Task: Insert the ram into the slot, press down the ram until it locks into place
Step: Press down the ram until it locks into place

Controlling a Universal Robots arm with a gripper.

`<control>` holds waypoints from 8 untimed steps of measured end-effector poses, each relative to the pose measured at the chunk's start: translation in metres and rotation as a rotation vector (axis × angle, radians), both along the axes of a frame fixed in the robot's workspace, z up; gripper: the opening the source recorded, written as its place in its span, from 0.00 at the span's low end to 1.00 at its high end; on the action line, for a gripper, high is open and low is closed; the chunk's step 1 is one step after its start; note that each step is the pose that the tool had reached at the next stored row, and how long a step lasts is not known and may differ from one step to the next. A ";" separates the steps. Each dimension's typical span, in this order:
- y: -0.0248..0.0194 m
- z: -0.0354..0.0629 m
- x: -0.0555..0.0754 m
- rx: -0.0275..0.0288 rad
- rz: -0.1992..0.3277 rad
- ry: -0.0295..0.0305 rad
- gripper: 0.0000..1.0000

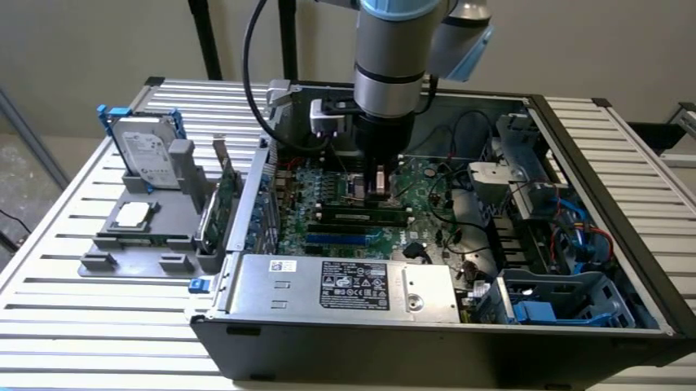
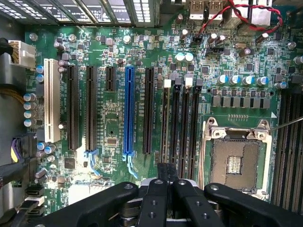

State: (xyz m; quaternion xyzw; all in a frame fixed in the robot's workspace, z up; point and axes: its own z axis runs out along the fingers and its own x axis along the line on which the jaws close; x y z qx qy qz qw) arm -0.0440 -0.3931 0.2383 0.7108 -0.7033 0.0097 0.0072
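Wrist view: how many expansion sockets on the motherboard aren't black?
2. A white socket at the row's end, and a blue socket mid-row. The end effector covers part of the board, so more may be hidden.

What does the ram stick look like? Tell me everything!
The ram is a long, thin, dark green stick with dark chips along its side. It stands on its long edge, level, down on the green motherboard inside the computer case. The shut claw hangs right over its middle; whether they touch cannot be told.
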 end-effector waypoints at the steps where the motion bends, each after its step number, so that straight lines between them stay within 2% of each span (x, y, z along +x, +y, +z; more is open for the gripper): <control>1: 0.0001 -0.0012 0.000 -0.0001 0.000 0.0010 0.11; 8: 0.0003 -0.0099 0.000 -0.0017 0.000 0.0052 0.11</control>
